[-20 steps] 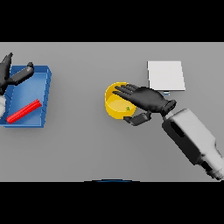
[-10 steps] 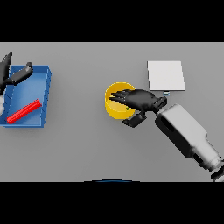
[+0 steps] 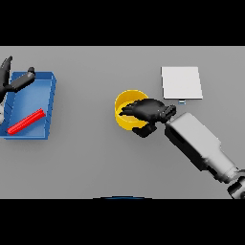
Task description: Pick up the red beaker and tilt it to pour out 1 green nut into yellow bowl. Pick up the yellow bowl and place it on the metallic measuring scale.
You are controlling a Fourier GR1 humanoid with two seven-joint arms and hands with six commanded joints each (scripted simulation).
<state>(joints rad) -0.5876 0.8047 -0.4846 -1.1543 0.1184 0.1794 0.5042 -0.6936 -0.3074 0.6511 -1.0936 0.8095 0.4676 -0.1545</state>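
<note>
A flat, plain grey table point(image 3: 95, 162) fills the whole view; no room shows beyond it. Near its middle stands the yellow bowl point(image 3: 125, 111), the right hand point(image 3: 147, 113) curled over its right rim, still closing on it. The metallic measuring scale point(image 3: 181, 82) lies apart, up and to the right. At far left a blue tray point(image 3: 48, 95) holds the red beaker point(image 3: 26, 121) lying on its side, the left hand point(image 3: 13, 80) open-fingered at the tray's upper left corner
</note>
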